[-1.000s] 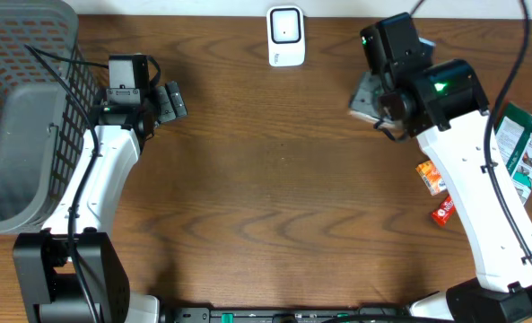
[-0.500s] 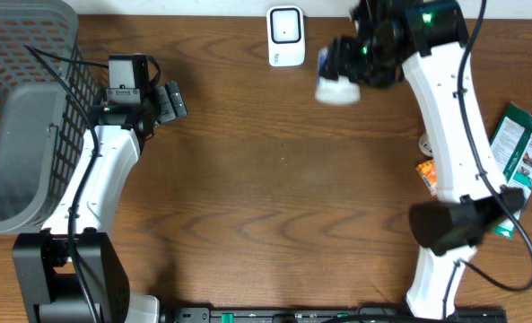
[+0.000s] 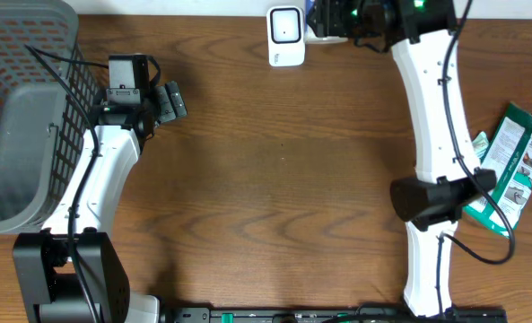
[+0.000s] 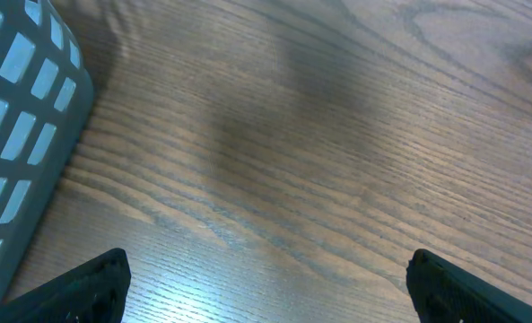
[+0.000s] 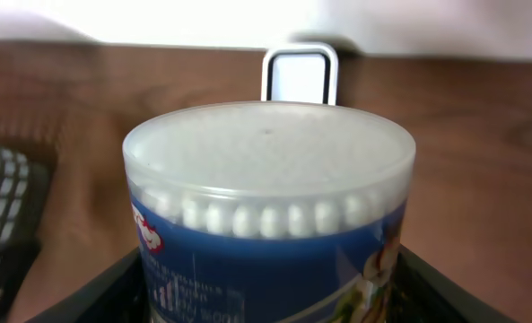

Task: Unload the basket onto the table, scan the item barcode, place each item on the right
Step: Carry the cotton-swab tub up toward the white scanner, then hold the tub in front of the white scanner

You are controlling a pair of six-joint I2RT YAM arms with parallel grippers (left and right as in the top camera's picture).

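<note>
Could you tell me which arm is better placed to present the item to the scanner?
Right: the right gripper holds the cotton swab tub facing the scanner; the left gripper is open, empty, beside the basket.

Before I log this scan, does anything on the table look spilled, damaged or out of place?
Nothing stands out. The cotton swab tub in the right hand has its lid on and sits close to the scanner. The green packets at the far right lie tilted and overlapping, but no damage shows.
</note>
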